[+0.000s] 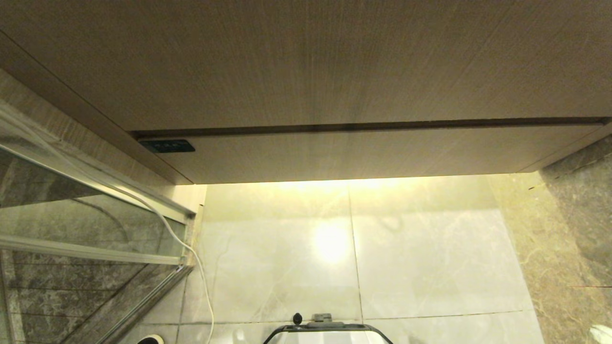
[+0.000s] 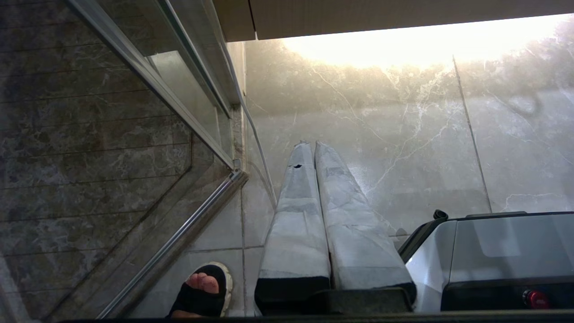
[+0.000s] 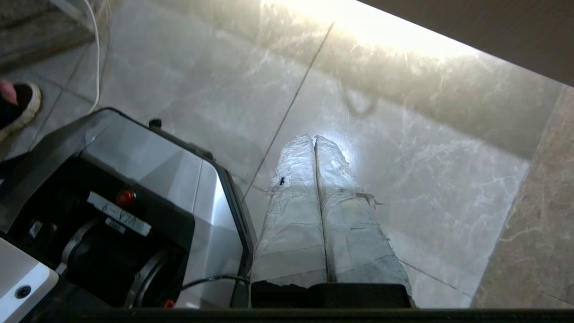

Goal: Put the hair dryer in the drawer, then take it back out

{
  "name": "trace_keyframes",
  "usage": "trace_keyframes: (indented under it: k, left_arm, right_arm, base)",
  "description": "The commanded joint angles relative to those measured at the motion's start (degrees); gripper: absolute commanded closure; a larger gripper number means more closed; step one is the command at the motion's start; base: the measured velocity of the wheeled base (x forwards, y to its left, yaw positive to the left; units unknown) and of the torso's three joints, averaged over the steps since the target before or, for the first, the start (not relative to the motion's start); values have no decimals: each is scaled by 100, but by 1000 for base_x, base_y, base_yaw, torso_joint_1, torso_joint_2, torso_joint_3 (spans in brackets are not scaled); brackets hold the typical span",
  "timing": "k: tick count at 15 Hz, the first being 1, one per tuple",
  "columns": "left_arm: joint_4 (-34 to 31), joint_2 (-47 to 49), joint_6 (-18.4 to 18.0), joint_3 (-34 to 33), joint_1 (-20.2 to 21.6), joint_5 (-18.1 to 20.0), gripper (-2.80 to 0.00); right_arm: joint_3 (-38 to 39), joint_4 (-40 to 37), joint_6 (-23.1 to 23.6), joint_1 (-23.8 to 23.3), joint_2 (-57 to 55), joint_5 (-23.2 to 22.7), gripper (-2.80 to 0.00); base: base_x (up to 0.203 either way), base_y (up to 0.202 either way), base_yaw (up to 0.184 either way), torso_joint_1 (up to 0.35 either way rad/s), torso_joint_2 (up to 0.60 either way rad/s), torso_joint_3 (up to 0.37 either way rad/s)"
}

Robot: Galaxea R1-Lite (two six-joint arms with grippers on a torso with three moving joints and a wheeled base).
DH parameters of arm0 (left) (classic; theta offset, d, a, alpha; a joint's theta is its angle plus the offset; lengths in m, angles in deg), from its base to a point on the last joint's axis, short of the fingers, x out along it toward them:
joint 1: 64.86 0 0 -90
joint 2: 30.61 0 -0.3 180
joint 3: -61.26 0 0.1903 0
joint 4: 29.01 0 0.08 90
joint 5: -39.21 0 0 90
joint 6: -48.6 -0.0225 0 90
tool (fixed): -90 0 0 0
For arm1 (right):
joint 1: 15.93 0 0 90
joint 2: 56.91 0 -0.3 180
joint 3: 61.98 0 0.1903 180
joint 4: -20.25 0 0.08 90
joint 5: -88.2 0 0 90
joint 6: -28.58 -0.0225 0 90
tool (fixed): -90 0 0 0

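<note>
The right gripper hangs empty, taped fingers pressed together, over pale marble floor tiles; the robot base sits beside it. The left gripper, likewise closed, points at the same floor (a sandalled foot nearby). Ahead, the wood-grain drawer is shut; no hair dryer shows

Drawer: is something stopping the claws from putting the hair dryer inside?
The drawer is closed, so its own flat front blocks the way in. The hair dryer is in no view. Both claws, left and right, are shut, empty, and pointing at the floor.
</note>
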Motion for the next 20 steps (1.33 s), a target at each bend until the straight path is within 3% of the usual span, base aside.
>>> trace_keyframes:
  k: [1,4,6,8,10,20]
  left_arm:
    - [0,0,-3,-9,-2,1,0]
    - [0,0,4,-6,1,-1,0]
    - [0,0,-7,-6,4,5,0]
    - [5,6,44,-5,-1,4,0]
    - [9,0,148,-9,0,-9,0]
    - [9,0,148,-4,0,-2,0]
  right_arm:
    - [514,50,-330,420,1657,443,0]
    - [1135,431,-1247,701,2245,1697,0]
    - [1169,375,-1395,388,2408,1766,0]
    - [1169,301,-1199,406,2421,1721,0]
    - [1169,312,-1529,406,2421,1750,0]
    - [1169,317,-1571,406,2421,1756,0]
  base:
    - [0,0,0,0,0,0]
    - [0,0,0,0,0,0]
    - [0,0,0,0,0,0]
    - [0,0,0,0,0,0]
    - [0,0,0,0,0,0]
    - [0,0,0,0,0,0]
